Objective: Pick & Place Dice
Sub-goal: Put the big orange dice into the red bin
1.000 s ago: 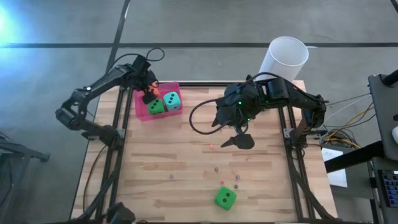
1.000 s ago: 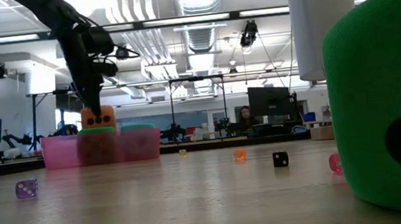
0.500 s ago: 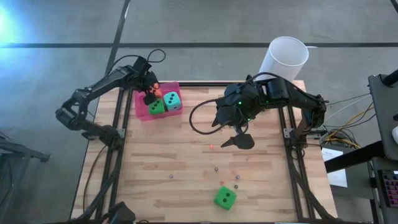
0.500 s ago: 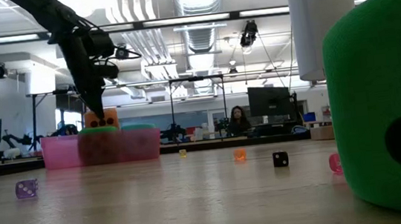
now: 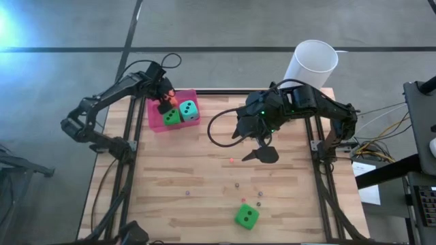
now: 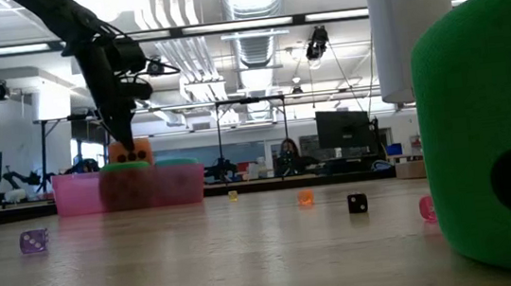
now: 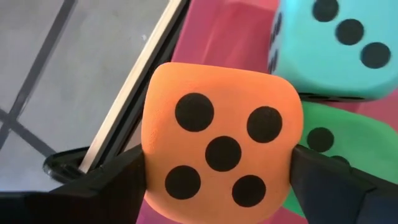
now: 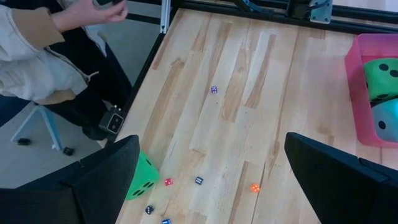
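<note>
My left pincer [image 5: 164, 103] hung over the pink bin [image 5: 154, 118] at the far left corner of the tabletop [image 5: 204, 177], with the orange die [image 7: 217, 152] between its fingers [image 7: 109, 180]. Both fingers touched the die's sides, five pips facing my wrist camera, so I judged it gripped, held above the bin so a release would drop it inside. Just beyond it in the bin lay the teal die [image 7: 333, 46] and a green die [image 7: 336, 146], side by side, which is why I kept the orange one toward the bin's outer edge where room seemed left. In the low view the orange die [image 6: 128, 153] sat at the level of the bin's rim; whether it touched anything below I could not tell.

My right pincer [image 5: 255, 146] waited over the middle of the tabletop, jaws wide and empty. The other green die [image 5: 246, 216] lay near the front edge, well apart from the bin, among the tiny dice [image 5: 238, 184]. A seated person [image 8: 56, 56] showed beyond the tabletop's side.
</note>
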`<state>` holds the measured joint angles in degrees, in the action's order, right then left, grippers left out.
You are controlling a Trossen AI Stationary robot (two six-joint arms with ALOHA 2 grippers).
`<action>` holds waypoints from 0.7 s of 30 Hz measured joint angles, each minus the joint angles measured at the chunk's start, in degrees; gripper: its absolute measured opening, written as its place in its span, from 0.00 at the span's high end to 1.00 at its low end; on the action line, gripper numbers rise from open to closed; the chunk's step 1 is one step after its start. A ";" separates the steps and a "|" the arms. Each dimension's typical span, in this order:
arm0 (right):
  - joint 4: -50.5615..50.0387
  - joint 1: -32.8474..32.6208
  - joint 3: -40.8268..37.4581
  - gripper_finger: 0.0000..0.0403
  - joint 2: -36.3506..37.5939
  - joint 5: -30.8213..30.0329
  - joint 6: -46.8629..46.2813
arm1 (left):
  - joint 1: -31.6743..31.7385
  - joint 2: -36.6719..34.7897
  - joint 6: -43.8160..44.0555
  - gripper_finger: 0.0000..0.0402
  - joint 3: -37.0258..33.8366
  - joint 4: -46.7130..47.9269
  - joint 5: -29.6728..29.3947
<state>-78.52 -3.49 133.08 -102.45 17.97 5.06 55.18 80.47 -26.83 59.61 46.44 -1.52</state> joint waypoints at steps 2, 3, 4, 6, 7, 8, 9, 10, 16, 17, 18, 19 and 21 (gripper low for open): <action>0.00 0.02 0.00 0.01 0.00 -0.01 -0.14 | 0.00 0.00 -0.42 0.12 0.00 0.00 0.09; 0.00 0.02 0.00 0.01 0.00 0.01 -0.11 | 0.00 0.00 -0.41 0.10 0.00 -0.13 0.38; 0.00 0.01 0.00 0.01 0.00 0.01 -0.01 | 0.00 0.00 -0.45 0.07 0.00 -0.27 1.11; 0.00 0.01 0.00 0.01 0.00 0.00 -0.06 | 0.00 0.00 -1.53 0.03 0.00 -0.31 1.91; 0.00 0.00 0.00 0.01 0.00 0.01 -0.13 | 0.00 0.00 -2.09 0.02 0.00 -0.31 2.41; 0.00 0.00 0.00 0.01 0.00 0.01 -0.07 | 0.00 0.00 -2.18 0.03 0.00 -0.36 2.66; 0.01 0.01 0.00 0.01 0.00 0.00 0.01 | 0.00 0.00 -2.17 0.03 0.00 -0.41 2.67; 0.00 0.01 0.00 0.01 0.00 0.00 -0.01 | 0.00 0.00 -2.18 0.03 0.00 -0.40 2.66; 0.00 0.01 0.00 0.01 0.00 0.01 -0.13 | 0.04 0.00 -2.14 0.01 0.00 -0.38 1.36; 0.00 0.00 0.00 0.01 0.00 -0.01 -0.11 | 0.02 0.00 -2.14 0.01 0.00 -0.38 1.36; 0.00 0.01 0.00 0.01 0.00 0.00 -0.01 | 0.03 0.00 -2.14 0.01 0.00 -0.38 1.36; 0.01 0.01 0.00 0.01 0.00 -0.01 0.01 | 0.04 0.00 -2.14 0.02 0.00 -0.38 1.36; 0.00 0.02 0.00 0.01 0.00 0.00 -0.10 | 0.04 0.00 -2.14 0.02 0.00 -0.38 1.34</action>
<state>-78.52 -3.47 133.08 -102.45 17.97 4.96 55.22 80.47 -28.97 59.61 46.06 -0.19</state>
